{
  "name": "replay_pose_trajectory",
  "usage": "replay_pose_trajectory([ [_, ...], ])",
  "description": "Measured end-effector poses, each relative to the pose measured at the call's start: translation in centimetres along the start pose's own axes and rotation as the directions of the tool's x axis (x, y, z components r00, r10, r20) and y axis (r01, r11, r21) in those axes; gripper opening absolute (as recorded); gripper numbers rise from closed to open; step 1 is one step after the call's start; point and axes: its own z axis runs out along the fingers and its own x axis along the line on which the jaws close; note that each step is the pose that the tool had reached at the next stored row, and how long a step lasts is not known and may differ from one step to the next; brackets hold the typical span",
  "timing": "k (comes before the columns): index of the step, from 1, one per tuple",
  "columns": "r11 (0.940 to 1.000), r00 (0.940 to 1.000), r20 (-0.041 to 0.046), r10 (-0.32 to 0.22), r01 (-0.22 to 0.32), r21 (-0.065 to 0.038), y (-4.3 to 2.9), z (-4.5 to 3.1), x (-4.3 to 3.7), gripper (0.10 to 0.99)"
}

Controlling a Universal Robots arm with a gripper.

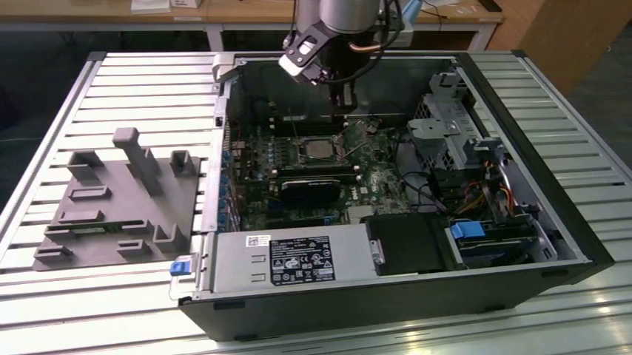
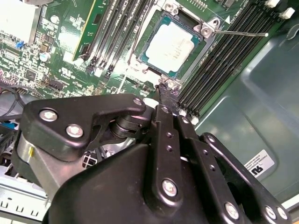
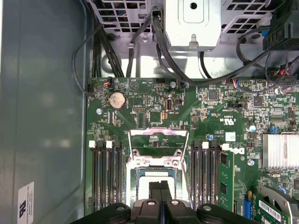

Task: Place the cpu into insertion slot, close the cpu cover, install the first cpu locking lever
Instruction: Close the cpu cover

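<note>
Silver-grey, one cpu (image 2: 173, 46) lies seated, one cpu cover (image 3: 159, 132) open, jaws closed empty.

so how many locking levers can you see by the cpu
2: in the second wrist view a thin silver lever juts from beside the cpu out over the memory slots. Another is on the other side of the cpu.

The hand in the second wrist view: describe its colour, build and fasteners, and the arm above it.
The hand is matte black: flat linkage bars joined by silver screws. In the exterior view the arm is silver-grey metal, with black cables looping beside it.
</note>
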Motion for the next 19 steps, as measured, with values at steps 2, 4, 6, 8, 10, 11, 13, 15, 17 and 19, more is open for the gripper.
replay_pose_trajectory([
  [2,1.0000,1.0000,0.0000,0.000,0.000,0.000,0.06,0.00,0.00,0.102],
  [4,1.0000,1.0000,0.0000,0.000,0.000,0.000,0.15,0.00,0.00,0.102],
  [6,1.0000,1.0000,0.0000,0.000,0.000,0.000,0.26,0.01,0.00,0.102],
  [8,1.0000,1.0000,0.0000,0.000,0.000,0.000,0.39,0.01,0.01,0.102],
  [10,1.0000,1.0000,0.0000,0.000,0.000,0.000,0.50,0.02,0.01,0.102],
  [11,1.0000,1.0000,0.0000,0.000,0.000,0.000,0.56,0.02,0.01,0.102],
  [13,1.0000,1.0000,-0.0001,0.000,0.000,0.000,0.68,0.02,0.01,0.102],
  [15,1.0000,1.0000,0.0000,0.000,0.000,0.000,0.79,0.02,0.01,0.102],
  [17,1.0000,1.0000,0.0000,0.000,0.000,0.000,0.88,0.03,0.01,0.102],
  [19,1.0000,1.0000,0.0000,0.000,0.000,0.000,0.96,0.03,0.01,0.102],
])
